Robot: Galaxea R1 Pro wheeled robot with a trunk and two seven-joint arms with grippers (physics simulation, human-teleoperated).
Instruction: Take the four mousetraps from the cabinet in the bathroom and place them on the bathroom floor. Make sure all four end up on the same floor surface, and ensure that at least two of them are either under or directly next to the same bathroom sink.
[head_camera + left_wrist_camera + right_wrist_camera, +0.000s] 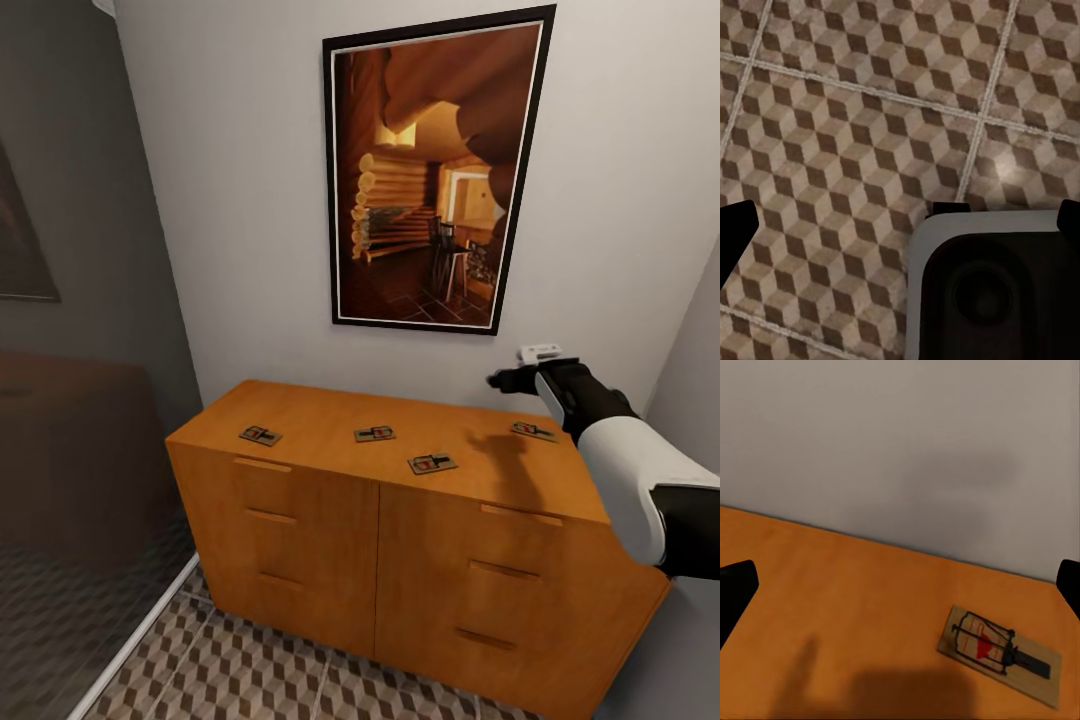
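Orange-brown wood, smooth and a bit glossy: that's the cabinet (pixel 380 520), a low wide box against the pale wall with flat drawer fronts and slim bar handles. All four mousetraps sit flat on its top, spread in a loose row: left trap (pixel 260 435), second trap (pixel 375 433), third trap (pixel 432 463) nearer the front edge, and far-right trap (pixel 533 430) back by the wall. Each is a little tan board with dark wire and a red patch.

The right gripper (pixel 503 380) hangs in the air above the right end of the top, near the far-right trap but not touching it, throwing a soft shadow on the wood. The right wrist view gives that trap up close, lying at an angle, with dark fingertips at both edges of the frame, so the jaws are spread wide with nothing between them.

The left wrist view looks down at the floor (pixel 855 150): matte tiles in a brown, beige and cream cube print with pale grout. Black fingertips sit far apart at the frame edges, so that hand is spread too, holding nothing.

A big framed picture (pixel 435 170) of a log interior hangs over the cabinet.
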